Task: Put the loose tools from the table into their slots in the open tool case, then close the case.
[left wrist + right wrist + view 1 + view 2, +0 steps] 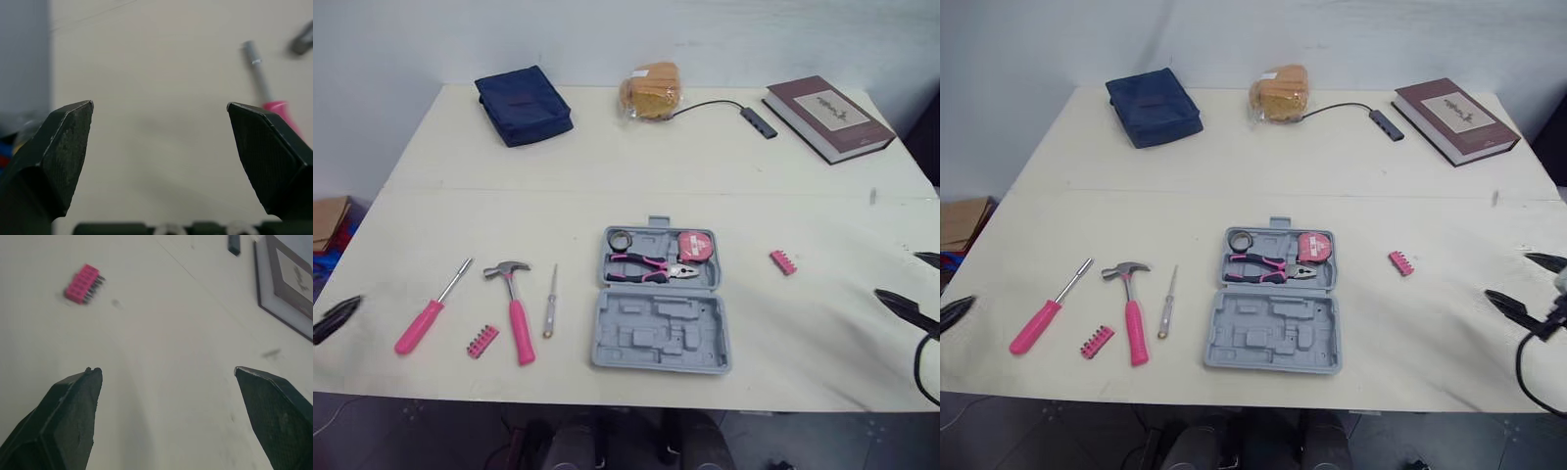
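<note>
A pale table (607,166) seen from above, with a tool-packing job not yet begun. At the far left edge, the left gripper (159,112) hovers low over the tabletop with its two black fingers spread wide and nothing between them. Just inward of it lie four loose tools in a row: a pink-handled screwdriver (431,308), a small pink bit holder (481,341), a pink-handled hammer (514,308) and a slim screwdriver (549,302). At the centre sits the open grey tool case (656,338); its far half already holds pliers (651,265) and a tape measure (695,245), while the moulded recesses of its near half are bare. To the right of the case, apart from it, lies a second pink bit holder (783,261). At the far right edge the right gripper (899,274) is also spread and empty, near that bit holder. The likely first step is a pick. It would go best if each arm took the tools on its own side, closed across a handle near its middle so the tool hangs level, and turned it to match its recess before pressing it in. The flat bit holders may slide when pinched, so the fingers should come straight down on either side.
</note>
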Controlling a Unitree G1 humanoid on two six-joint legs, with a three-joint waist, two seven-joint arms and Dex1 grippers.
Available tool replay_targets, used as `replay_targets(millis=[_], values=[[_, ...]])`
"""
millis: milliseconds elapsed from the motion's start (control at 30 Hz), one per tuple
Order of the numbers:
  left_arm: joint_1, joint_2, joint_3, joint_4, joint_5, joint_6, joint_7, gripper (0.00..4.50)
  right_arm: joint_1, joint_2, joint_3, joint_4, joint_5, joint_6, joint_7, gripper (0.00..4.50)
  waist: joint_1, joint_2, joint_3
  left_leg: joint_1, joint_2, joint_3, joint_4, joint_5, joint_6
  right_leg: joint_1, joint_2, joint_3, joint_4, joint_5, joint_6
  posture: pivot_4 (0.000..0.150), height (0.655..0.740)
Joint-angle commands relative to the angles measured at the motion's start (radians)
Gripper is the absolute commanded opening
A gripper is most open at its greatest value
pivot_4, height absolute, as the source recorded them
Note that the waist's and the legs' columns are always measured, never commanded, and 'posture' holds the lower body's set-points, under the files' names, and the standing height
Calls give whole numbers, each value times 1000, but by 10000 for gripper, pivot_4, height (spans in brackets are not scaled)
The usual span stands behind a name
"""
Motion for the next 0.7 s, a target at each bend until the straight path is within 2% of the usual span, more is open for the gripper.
replay_targets(millis=[33,167,267,367,433,700], values=[[11,48,39,117,17,-74,34,44408,-24,-57,-30,146,2,-87,17,45000,-6,0,0,0,0,2,0,0,0,0,0,1,0,0,0,1500,7400],[8,56,29,150,5,-105,25,44408,-55,-69,-9,227,0,-139,22,45000,-22,0,0,1,0,3,0,-1,0,0,-3,3,0,1,1,1500,7400],[16,24,23,68,-23,-75,22,44408,-85,-37,20,196,19,-132,47,45000,-28,0,0,2,1,3,1,-3,-5,-1,-3,4,1,2,0,1500,7400],[37,-30,23,-112,-80,23,25,44408,-110,13,58,110,56,-97,92,45000,-34,0,0,2,3,3,1,-3,-7,-1,-2,5,2,2,-1,1500,7400],[67,-69,30,-278,-133,154,67,44408,-133,50,88,32,73,-65,93,45000,-36,0,0,2,4,4,1,-3,-7,-1,-1,5,2,2,-1,1500,7400],[187,-188,-20,-949,-292,601,314,44408,-171,183,203,-299,217,114,182,45000,-23,0,0,2,3,3,2,-2,-5,-1,-1,14,6,2,-1,1500,7400]])
